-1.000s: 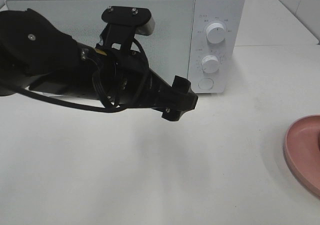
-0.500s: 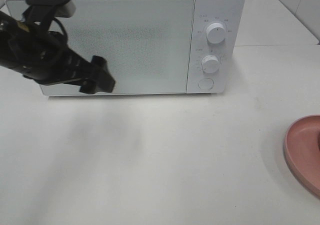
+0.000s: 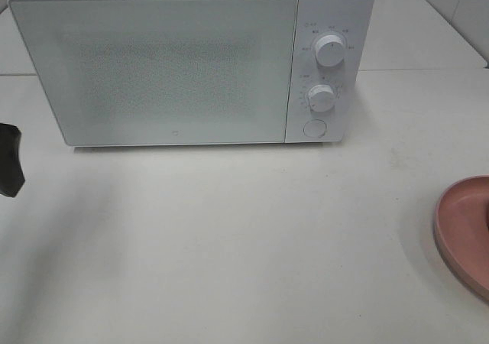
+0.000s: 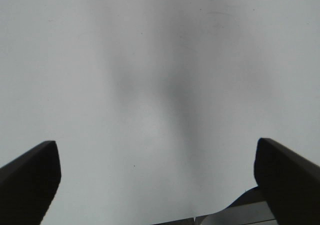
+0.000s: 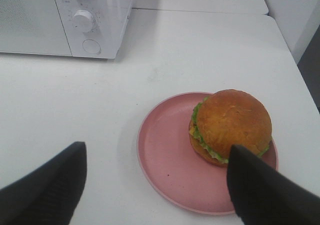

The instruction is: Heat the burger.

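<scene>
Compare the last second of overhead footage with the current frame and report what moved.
The left arm swept from in front of the microwave door out to the left; only a dark tip of it remains at the frame edge. It took hold of nothing, and the left gripper is open over bare table. The microwave, its shut door and the pink plate stayed put.

Both grippers' jaws wide apart, empty.
</scene>
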`<action>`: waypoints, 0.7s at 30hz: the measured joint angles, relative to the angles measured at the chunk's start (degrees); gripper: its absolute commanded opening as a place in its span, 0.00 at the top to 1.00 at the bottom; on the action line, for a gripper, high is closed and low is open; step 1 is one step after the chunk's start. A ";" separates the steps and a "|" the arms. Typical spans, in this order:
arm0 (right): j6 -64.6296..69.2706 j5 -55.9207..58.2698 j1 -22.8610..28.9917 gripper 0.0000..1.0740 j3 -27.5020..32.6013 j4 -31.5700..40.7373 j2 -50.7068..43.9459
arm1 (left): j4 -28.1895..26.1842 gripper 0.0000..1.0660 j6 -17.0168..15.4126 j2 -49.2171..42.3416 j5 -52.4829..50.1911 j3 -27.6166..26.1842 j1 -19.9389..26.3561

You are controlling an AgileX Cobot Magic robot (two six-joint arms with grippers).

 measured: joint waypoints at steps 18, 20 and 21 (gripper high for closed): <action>0.00 0.00 0.00 0.30 0.00 0.00 0.00 | -8.82 0.08 6.76 -27.44 4.58 9.85 11.23; 0.00 0.00 0.00 0.30 0.00 0.00 0.00 | -8.82 0.08 6.76 -32.14 4.64 12.32 11.23; 0.00 0.00 0.00 0.30 0.00 0.00 0.00 | -8.82 0.08 6.76 -32.14 4.64 12.32 11.23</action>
